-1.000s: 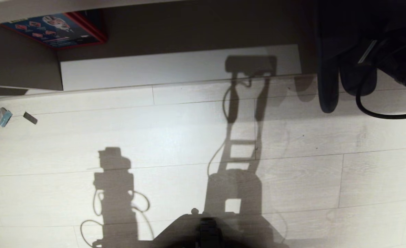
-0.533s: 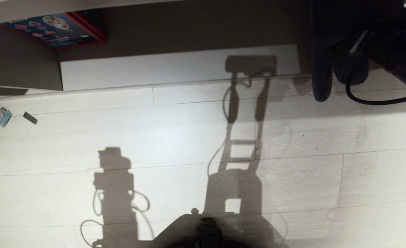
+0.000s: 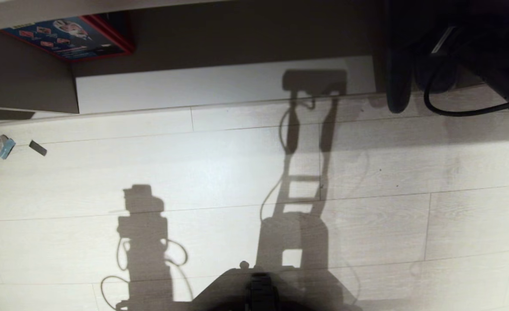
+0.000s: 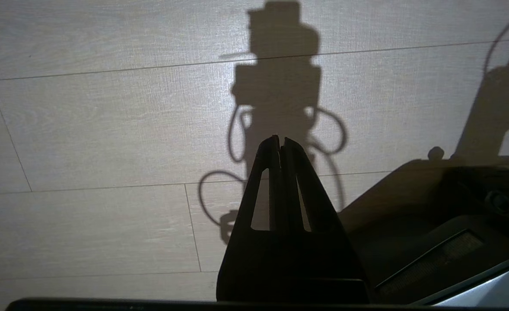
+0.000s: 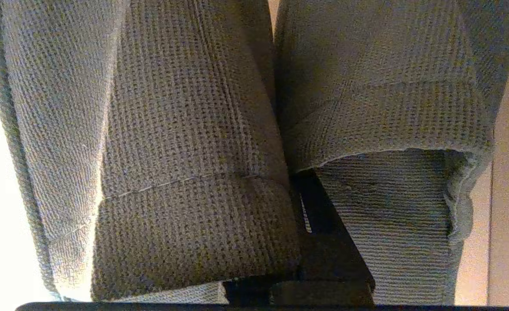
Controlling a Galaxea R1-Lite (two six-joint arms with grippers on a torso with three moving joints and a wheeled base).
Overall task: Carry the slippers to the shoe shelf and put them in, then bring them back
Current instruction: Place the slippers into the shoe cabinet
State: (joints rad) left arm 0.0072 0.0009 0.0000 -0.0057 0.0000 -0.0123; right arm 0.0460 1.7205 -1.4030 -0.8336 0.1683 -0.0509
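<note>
- You are looking at the right gripper point(image 5: 313, 224) clenched on the slippers point(image 5: 194, 151); both are hanging from it as a pair, fabric bands side by side, filling the right wrist view.
- In the head view the slippers point(image 3: 399, 82) are dangling at the mouth of the shoe shelf point(image 3: 220, 84), over its pale base board near the right end.
- Risk: the pinch looks to be catching only the inner edges. One slipper could be slipping free if the arm jolts.
- Risk: hanging soles could be snagging on the base board's front lip and folding under or pulling out of the grip.
- Risk: the black cable point(image 3: 462, 110) is looping close beside the slippers and could be catching on them.
- Left gripper point(image 4: 280, 144) is hanging over the floor point(image 4: 107, 129), pressed together, gripping nothing.
</note>
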